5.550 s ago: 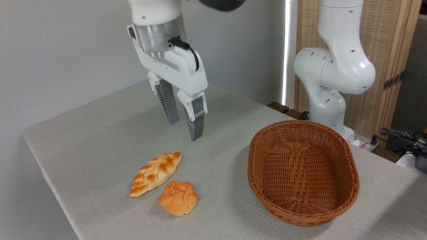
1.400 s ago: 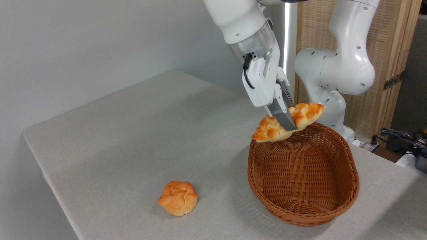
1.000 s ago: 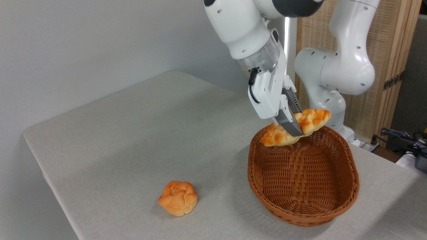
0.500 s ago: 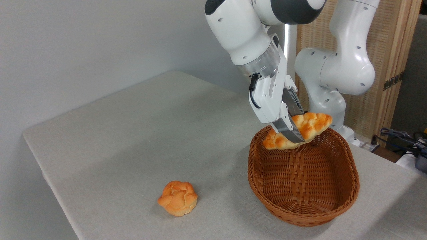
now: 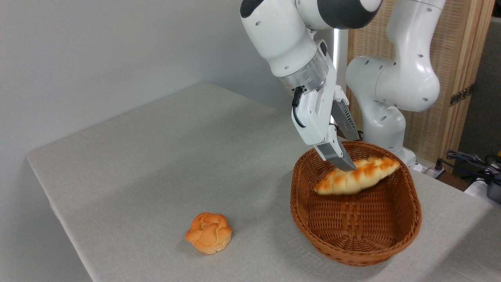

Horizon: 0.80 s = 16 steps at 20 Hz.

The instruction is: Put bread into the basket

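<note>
The braided golden bread [image 5: 357, 177] is inside the brown wicker basket [image 5: 354, 259], over its far half, tilted with its right end higher and blurred by motion. I cannot tell whether it rests on the basket's floor. My gripper [image 5: 352, 153] hangs just above it at the basket's far rim and is open. Its two grey fingers [image 5: 339, 154] stand apart, and the nearer tip is right at the loaf's top edge.
A small round knotted orange bun [image 5: 208, 232] lies on the grey table [image 5: 164, 156] to the left of the basket. The robot's white base [image 5: 391, 90] stands behind the basket. Cables [image 5: 473, 162] lie at the far right, and a wooden screen stands behind.
The fingers have spread apart and let go of the bread, which has dropped from between them down into the basket. The arm itself has moved across to the basket.
</note>
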Each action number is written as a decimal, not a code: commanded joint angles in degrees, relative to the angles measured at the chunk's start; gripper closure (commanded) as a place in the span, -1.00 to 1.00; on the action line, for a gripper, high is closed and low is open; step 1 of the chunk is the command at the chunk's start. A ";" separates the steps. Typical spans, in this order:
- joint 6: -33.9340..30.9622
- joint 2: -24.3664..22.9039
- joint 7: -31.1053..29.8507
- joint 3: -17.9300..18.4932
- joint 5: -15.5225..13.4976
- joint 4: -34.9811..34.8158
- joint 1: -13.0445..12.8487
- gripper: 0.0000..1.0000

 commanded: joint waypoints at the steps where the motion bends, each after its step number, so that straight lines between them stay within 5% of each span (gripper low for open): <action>1: 1.09 0.15 1.04 0.54 1.10 -0.15 -0.64 -1.00; 6: 2.06 0.41 -3.07 -0.43 -0.21 3.70 -0.55 -1.00; 10: 2.06 5.15 -15.54 -0.43 -8.99 13.79 -0.20 -1.00; 16: 2.15 15.69 -34.18 0.19 -17.87 30.23 -0.20 -1.00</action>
